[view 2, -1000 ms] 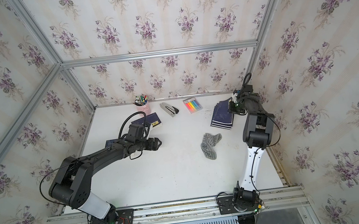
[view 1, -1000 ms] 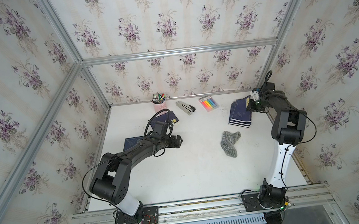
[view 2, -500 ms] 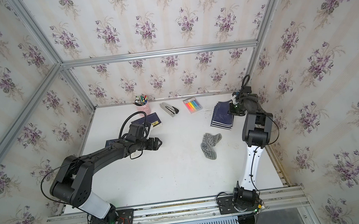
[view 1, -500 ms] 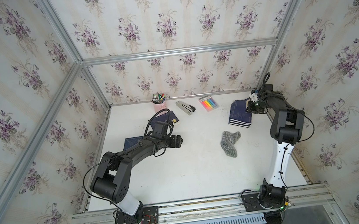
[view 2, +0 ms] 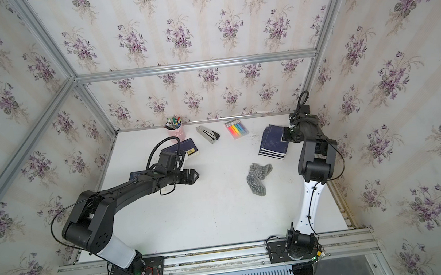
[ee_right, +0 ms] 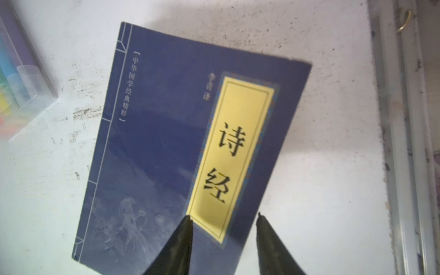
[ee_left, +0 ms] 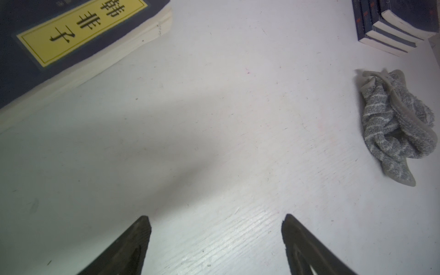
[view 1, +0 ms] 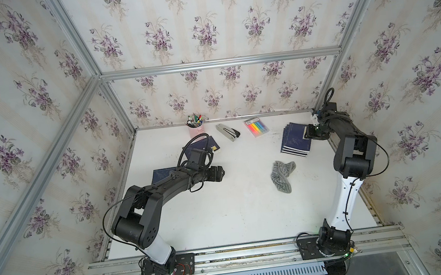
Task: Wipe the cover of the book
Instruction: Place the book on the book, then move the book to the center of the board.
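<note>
Book (ee_right: 166, 147) with a dark blue cover and yellow title label tops a fanned stack (view 1: 294, 151) at the tabletop's (view 1: 249, 210) far right corner. Right tool (ee_right: 223, 216) hovers over it, tips apart, gripping nothing. Left tool (ee_left: 215, 219), tips wide apart, hangs over bare tabletop. Crumpled grey striped cloth (view 1: 282, 175) lies near the stack.

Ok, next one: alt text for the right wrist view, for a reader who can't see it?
A dark blue book with a yellow title label fills the frame, with the right gripper open and empty over its near end. The white table surrounds it, with a clear pack of highlighters at one edge and a metal rail along the opposite edge.
</note>
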